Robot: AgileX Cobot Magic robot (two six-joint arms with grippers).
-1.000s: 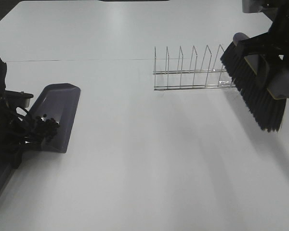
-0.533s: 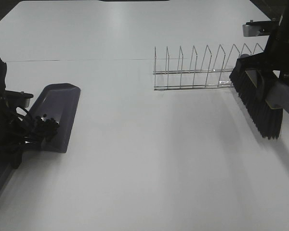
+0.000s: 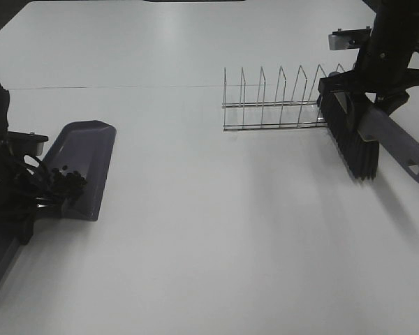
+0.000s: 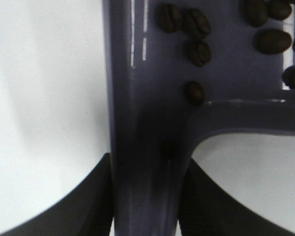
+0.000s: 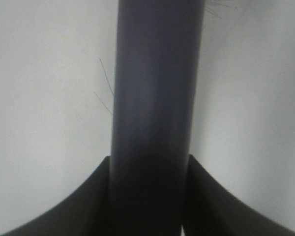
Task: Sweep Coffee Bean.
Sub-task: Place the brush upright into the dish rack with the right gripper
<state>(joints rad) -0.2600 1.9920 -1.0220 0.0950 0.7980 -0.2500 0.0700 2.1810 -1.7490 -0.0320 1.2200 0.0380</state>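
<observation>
Exterior high: the dustpan (image 3: 84, 150) lies by the desk's (image 3: 195, 265) left edge with the coffee beans (image 3: 68, 183) heaped inside it; the brush (image 3: 353, 143) is near the right edge, beside a wire rack (image 3: 272, 105). Left wrist: the left gripper (image 4: 145, 196) clamps the dustpan's handle, with beans on the pan. Right wrist: the right gripper (image 5: 150, 196) clamps the brush handle

A white table (image 3: 195, 265) is shown; a grey-purple dustpan (image 3: 87, 150) is laid flat at its left, and a wire rack (image 3: 276, 105) is stood right of centre.
</observation>
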